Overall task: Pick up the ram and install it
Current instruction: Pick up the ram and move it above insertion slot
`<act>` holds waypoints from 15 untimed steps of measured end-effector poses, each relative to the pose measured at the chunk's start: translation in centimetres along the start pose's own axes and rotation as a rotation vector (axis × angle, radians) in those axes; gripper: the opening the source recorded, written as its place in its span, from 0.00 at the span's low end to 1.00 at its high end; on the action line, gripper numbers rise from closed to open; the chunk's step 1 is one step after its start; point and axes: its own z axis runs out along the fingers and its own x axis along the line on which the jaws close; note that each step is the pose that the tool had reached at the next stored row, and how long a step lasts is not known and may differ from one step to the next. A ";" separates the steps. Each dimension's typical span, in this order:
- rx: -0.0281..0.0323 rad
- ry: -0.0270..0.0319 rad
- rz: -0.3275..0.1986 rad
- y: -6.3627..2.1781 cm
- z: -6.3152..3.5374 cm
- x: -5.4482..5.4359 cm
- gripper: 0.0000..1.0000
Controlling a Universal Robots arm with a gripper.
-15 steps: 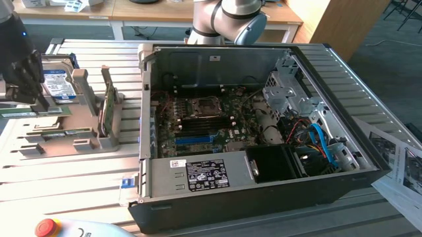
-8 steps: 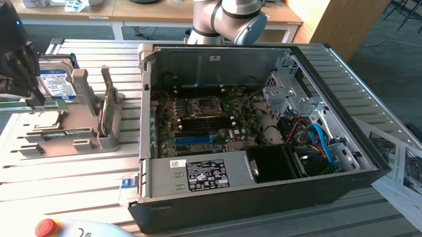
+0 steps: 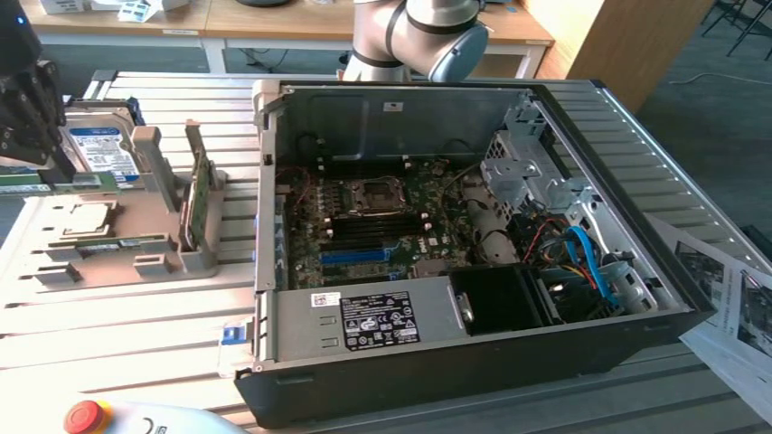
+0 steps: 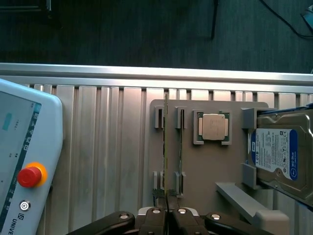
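Observation:
The ram is a thin green stick hanging level under my gripper at the exterior view's far left, lifted above the grey parts holder. In the wrist view I see the ram edge-on as a thin line running out from my shut fingers and past the holder's far edge. My gripper is shut near its middle. A second thin stick stands in the holder slot beside it. The open computer case lies to the exterior view's right, its black memory slots on the motherboard.
On the holder are a blue-labelled hard drive, a processor chip and an upright broader green card. A teach pendant with a red stop button lies on the slatted table. Papers lie at the exterior view's right edge.

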 end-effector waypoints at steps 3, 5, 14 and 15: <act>-0.0002 0.0001 0.000 0.02 -0.66 0.0 0.12; -0.0004 0.0002 0.000 0.03 -1.04 0.0 0.12; -0.0012 0.0004 0.000 0.09 -2.49 0.0 0.12; -0.0012 0.0005 0.000 0.09 -2.64 0.0 0.12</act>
